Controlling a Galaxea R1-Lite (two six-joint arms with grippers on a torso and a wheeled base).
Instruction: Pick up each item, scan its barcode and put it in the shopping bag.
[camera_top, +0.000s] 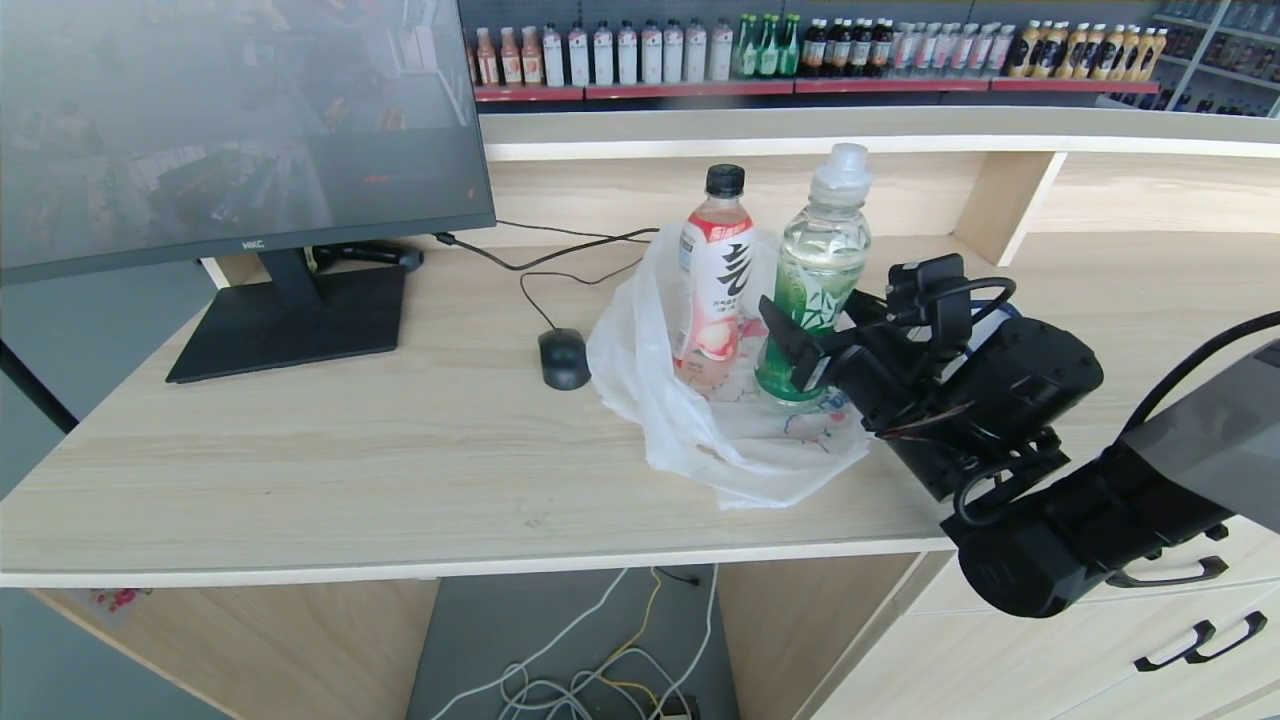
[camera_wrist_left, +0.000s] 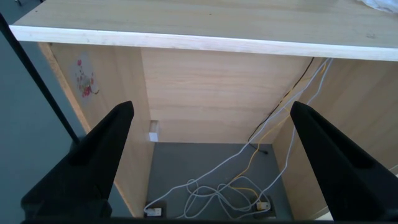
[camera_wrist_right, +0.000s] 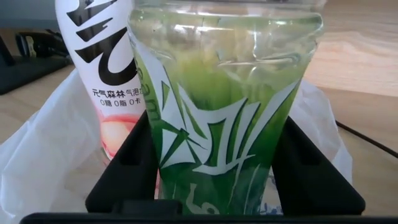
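Far left, below the front edge of the light wood worktop (camera_top: 350, 470): left end effector (camera_wrist_left: 205, 162), fingers (camera_wrist_left: 99, 162) spread wide apart, nothing between them, facing the open space under the worktop with loose cables (camera_wrist_left: 230, 186) on the grey floor. On the worktop rear left: dark monitor (camera_top: 240, 120) on black stand (camera_top: 290, 320). Right of the stand: black mouse (camera_top: 564, 358), its cord running back toward the monitor. Just right of the mouse: white plastic shopping bag (camera_top: 690, 420), crumpled open on the worktop. Upright inside the bag: pink bottle (camera_top: 715, 280) with black cap, then green bottle (camera_top: 820, 290) with clear cap, just beside each other. Right end effector (camera_top: 800, 350) clamped on the lower part of the green bottle, one black finger (camera_wrist_right: 124, 168) pressed against each side, bottle base down in the bag; pink bottle close against the gripped one on the side nearer the mouse. Far right, under the worktop: pale drawers (camera_top: 1180, 640) with black handles. Raised wooden ledge (camera_top: 800, 125) along the back of the worktop. Room behind: long red-edged shelf (camera_top: 800, 85) lined with rows of drink bottles.
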